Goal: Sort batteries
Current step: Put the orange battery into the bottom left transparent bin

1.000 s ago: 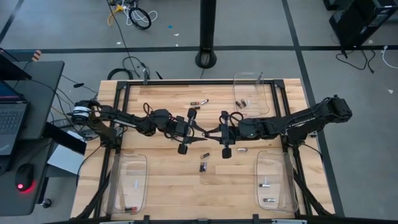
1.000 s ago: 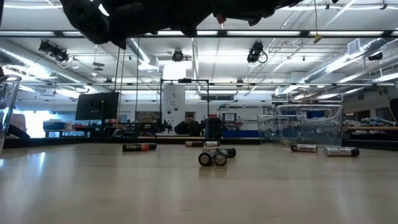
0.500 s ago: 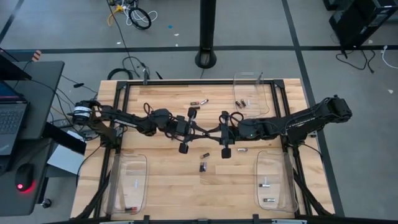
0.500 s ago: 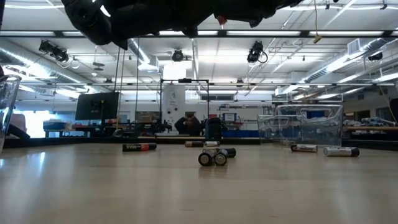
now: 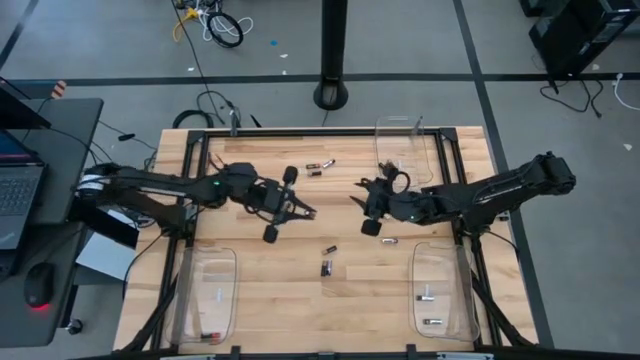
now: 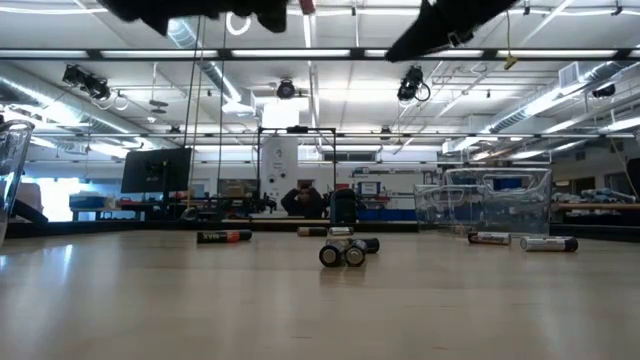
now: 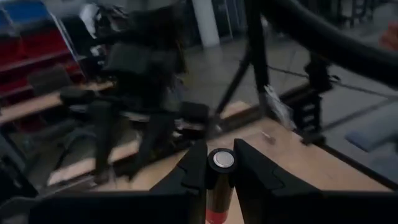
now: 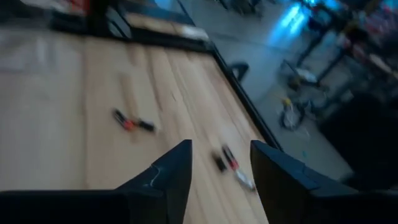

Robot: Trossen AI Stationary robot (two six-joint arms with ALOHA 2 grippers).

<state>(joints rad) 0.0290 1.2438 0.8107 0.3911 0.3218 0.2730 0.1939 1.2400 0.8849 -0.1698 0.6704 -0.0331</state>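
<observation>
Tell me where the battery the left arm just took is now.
Clamped upright between the left gripper's jaws: the red-banded battery, above the table's middle-left in the high view.

Motion blur smears the right wrist view, and the left wrist view's bottom edge cuts off the clamped battery.

Place: a robotics lab or workshop, probably.
Floor: grey concrete floor marked with dark lines, loose cables lying on it.
Ceiling: long strip lights and exposed ducts.
Furniture: pale wooden slatted desk in a black metal frame; a laptop beside it.
</observation>
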